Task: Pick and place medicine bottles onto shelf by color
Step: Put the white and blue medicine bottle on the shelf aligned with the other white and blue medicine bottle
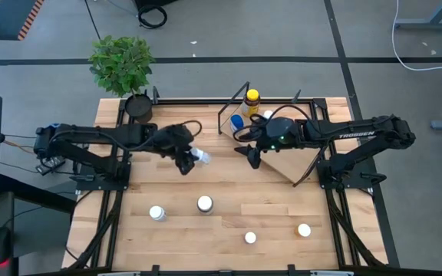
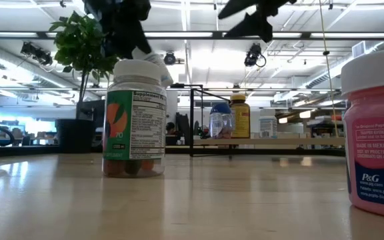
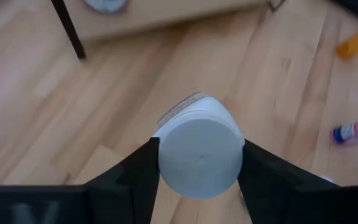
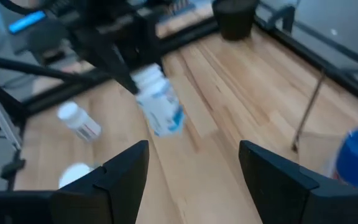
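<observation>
The left tool (image 1: 186, 161) grips a white-capped bottle (image 1: 201, 157) between its fingers, held above the surface just beside the shelf (image 1: 278, 146). The right tool (image 1: 252, 157) hangs at the shelf's near edge, fingers spread and empty. On the shelf stand a yellow-capped amber bottle (image 1: 252, 98) and a blue-capped bottle (image 1: 237, 122).
</observation>
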Controlling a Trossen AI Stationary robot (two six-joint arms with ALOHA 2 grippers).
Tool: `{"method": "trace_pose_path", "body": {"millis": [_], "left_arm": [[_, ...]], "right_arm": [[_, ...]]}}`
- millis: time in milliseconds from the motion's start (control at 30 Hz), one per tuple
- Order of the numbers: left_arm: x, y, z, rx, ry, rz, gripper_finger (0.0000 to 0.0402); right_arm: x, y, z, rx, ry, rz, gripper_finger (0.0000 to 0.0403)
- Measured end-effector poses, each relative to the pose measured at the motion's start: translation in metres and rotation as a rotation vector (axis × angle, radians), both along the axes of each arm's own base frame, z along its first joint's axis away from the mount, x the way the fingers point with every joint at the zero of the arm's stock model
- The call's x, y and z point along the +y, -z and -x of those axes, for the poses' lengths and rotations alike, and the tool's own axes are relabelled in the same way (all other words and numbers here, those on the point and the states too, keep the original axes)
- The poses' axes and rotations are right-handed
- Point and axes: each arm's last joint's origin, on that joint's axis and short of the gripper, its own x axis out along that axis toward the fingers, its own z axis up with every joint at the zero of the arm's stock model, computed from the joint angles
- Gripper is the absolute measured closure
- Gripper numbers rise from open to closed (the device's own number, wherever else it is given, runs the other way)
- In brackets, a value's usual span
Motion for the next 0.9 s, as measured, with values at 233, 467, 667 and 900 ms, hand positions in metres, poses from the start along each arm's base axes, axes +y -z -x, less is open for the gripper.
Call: {"method": "trace_pose_path", "body": {"millis": [233, 467, 667, 900], "left_arm": [[0.013, -0.017, -0.007, -0.131, -0.050, 0.029, 0.0206], [0.022, -0.027, -0.010, -0.219, -0.122, 0.080, 0.0214], [0.023, -0.029, -0.011, -0.247, -0.144, 0.136, 0.0203], [0.021, -0.031, -0.023, -0.332, -0.144, 0.157, 0.0213]], "right_arm": [[0.003, -0.005, -0.011, -0.088, -0.122, 0.055, 0.0146], [0.009, 0.004, -0.020, -0.062, -0.182, 0.133, 0.0145], [0.002, 0.009, -0.026, -0.057, -0.141, 0.144, 0.0117], [0.001, 0.016, -0.033, -0.048, -0.144, 0.150, 0.0073]]}}
